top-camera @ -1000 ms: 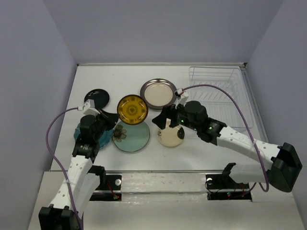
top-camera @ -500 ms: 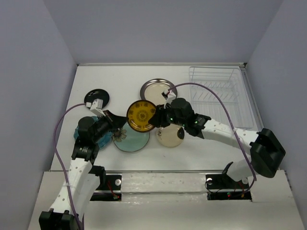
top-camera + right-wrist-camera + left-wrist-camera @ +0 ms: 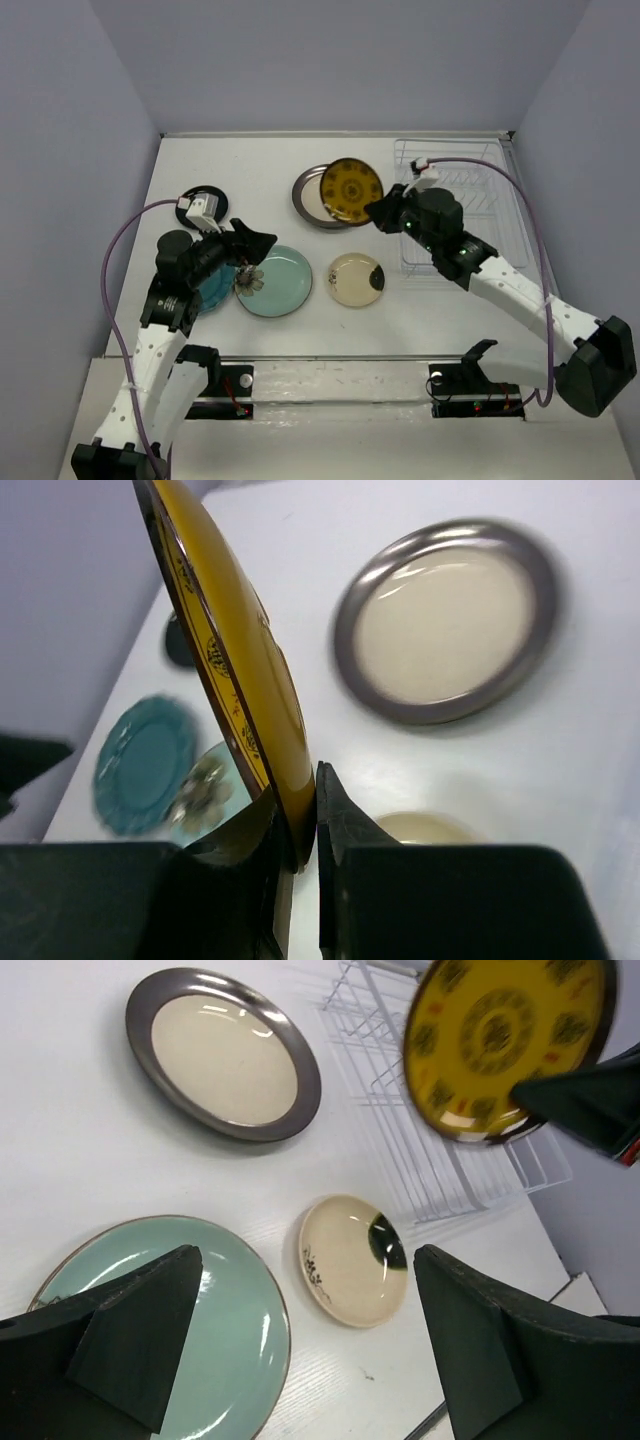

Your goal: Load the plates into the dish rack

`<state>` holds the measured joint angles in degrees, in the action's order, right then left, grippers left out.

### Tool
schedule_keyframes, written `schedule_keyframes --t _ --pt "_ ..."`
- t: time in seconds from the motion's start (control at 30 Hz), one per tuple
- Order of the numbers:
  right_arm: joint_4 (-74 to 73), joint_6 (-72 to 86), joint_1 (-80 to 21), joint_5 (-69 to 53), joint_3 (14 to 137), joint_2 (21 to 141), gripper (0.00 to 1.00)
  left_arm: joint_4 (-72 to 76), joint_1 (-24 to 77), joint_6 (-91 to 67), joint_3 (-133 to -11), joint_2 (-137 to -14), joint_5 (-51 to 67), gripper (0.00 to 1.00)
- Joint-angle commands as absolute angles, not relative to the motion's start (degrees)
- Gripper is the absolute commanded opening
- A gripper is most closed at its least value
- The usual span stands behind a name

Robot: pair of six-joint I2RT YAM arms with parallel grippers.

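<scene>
My right gripper (image 3: 378,212) (image 3: 310,820) is shut on the rim of the small amber patterned plate (image 3: 352,190) (image 3: 240,680). It holds the plate tilted above the silver-rimmed cream plate (image 3: 312,203) (image 3: 225,1055), just left of the dish rack (image 3: 460,200) (image 3: 430,1150). My left gripper (image 3: 255,245) (image 3: 308,1260) hangs open and empty over the pale teal flowered plate (image 3: 275,281) (image 3: 225,1320). The tan plate with a dark spot (image 3: 356,279) (image 3: 350,1260) lies to its right. The dark teal scalloped plate (image 3: 212,287) (image 3: 145,765) lies under the left arm. The small black plate (image 3: 208,192) is partly hidden.
The white wire rack stands at the back right corner, close to the right wall. Grey walls close off the table on three sides. A purple cable loops above each arm.
The left gripper let go of the amber plate and opened. The right gripper closed on its rim and carried it back and right, towards the rack.
</scene>
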<state>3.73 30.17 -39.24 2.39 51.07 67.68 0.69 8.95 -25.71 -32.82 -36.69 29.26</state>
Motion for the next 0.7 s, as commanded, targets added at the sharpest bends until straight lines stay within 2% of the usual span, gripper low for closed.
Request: schedule_keyframes --t 0.0,0.07,0.2,0.37,0.67 --pt "-4.29 24.79 -30.33 20.71 56.59 61.26 0.07 -3.78 10.10 -22.50 -34.37 -35.42 25.75 0.99" --pt "-8.34 20.24 -27.43 30.65 60.11 61.78 0.07 -4.04 11.25 -22.94 -33.84 -34.72 25.84 0.99" --pt "-11.60 17.49 -21.98 37.17 63.98 65.64 0.07 -3.96 13.01 -23.11 -33.49 -34.02 25.75 0.99" --pt "-13.36 18.72 -15.92 34.37 67.58 71.97 0.07 -4.22 14.94 -23.38 -33.40 -33.22 24.53 0.99" --pt "-15.91 20.04 -13.62 31.12 75.58 86.13 0.07 -4.83 16.17 -23.64 -33.57 -32.08 23.20 0.99"
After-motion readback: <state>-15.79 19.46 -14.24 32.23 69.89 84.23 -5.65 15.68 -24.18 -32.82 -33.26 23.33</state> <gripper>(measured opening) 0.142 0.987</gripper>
